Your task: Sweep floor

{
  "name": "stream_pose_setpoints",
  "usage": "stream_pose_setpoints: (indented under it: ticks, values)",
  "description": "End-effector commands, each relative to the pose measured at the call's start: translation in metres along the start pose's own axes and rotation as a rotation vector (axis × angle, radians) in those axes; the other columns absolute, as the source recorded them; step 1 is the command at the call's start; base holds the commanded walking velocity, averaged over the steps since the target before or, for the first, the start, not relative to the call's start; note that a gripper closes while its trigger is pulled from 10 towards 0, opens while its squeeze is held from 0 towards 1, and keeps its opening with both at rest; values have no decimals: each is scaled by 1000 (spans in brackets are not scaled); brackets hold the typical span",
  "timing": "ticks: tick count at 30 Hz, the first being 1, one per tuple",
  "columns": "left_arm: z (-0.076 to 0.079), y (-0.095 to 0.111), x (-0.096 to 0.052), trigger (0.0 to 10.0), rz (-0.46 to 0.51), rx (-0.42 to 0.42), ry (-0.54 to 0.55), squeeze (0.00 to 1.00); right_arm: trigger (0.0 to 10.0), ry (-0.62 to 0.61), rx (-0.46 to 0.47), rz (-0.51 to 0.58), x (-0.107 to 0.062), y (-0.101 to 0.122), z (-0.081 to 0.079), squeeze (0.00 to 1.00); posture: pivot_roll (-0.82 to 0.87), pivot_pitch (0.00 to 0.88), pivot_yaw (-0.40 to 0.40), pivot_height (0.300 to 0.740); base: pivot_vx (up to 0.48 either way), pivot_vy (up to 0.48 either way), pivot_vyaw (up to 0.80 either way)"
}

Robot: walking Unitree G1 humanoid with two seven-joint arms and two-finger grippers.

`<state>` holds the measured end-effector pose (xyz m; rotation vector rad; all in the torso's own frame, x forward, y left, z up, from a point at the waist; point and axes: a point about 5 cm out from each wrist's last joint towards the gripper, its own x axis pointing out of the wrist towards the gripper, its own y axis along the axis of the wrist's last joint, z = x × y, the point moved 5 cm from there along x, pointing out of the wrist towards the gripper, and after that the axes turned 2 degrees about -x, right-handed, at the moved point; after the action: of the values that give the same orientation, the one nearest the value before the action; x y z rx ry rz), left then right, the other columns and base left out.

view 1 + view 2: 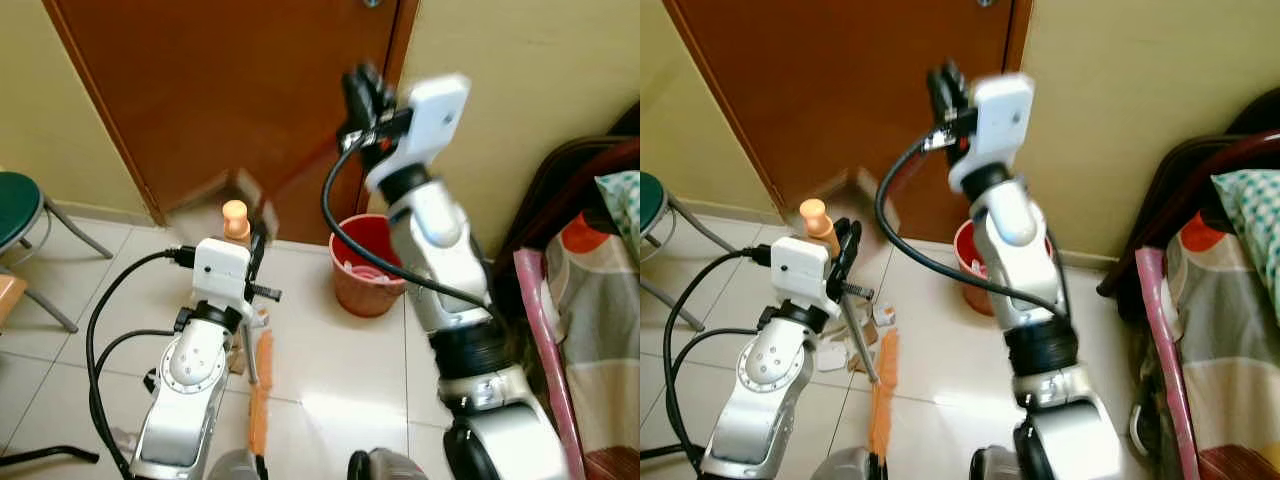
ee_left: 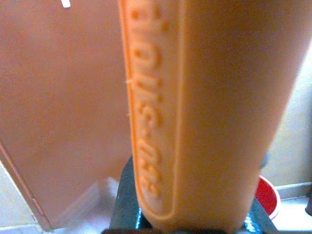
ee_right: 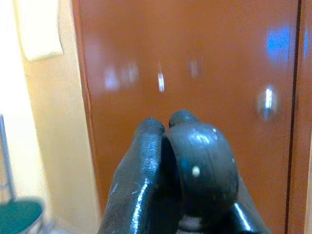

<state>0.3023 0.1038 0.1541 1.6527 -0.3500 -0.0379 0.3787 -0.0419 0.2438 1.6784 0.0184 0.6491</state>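
Left gripper [image 1: 845, 250] clamps orange handle [image 2: 204, 112]; embossed lettering visible at wrist.

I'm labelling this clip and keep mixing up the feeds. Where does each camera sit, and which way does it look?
Left eye: on the head, looking down at both arms, the door and red bucket.
Right eye: beside it; same scene, with the left claw and right claw.
Left wrist: along the left claw, pressed against the orange handle.
Right wrist: along the shut right claw toward the door.
Both wrist views share the door.
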Motion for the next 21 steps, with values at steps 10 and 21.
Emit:
stream_pose_setpoints:
  ticks: [10,21]
  values:
    - [9,1,-2,10000,-6,-5,-49,0,10000,-207,20,-154,-40,-44,35,0,16,129,-26,740,0,0,0]
    - [20,-7,-8,10000,-55,-43,-110,0,10000,-485,-62,-316,-90,-76,84,0,16,143,-19,740,0,0,0]
